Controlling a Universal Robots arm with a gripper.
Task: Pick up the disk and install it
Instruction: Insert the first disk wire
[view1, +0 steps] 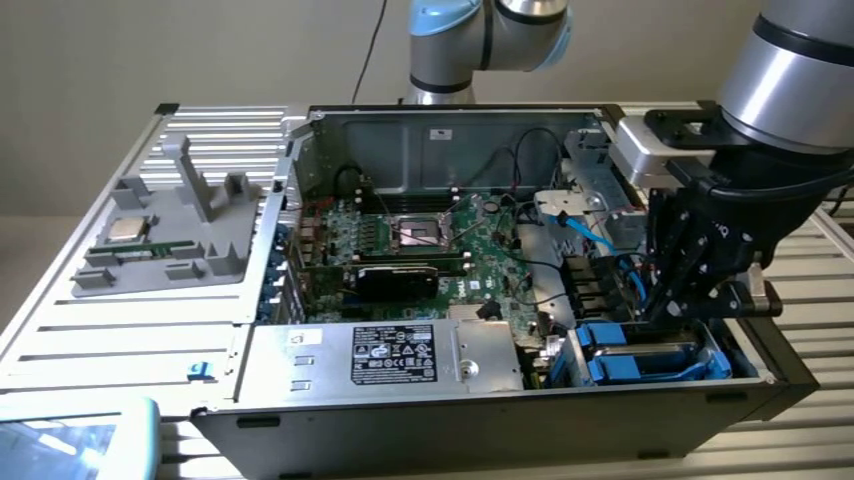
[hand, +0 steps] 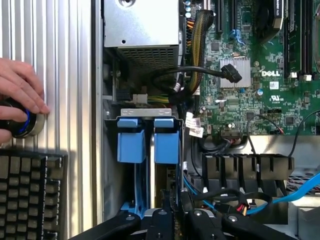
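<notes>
Disk blue-framed, edge-on in drive bay; jaws nearly closed just above, grip unclear.

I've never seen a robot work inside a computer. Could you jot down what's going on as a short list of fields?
Setting: open computer case lying on a slatted metal table
Claw: lowered into the case's drive bay, closed down narrow
Disk: blue-framed, sitting in the drive bay below the claw
Neighbour: a second blue carrier beside it
Motherboard: green, mid-case
Power supply: silver box, black label
Person: a hand on a round knob beside a keyboard
</notes>
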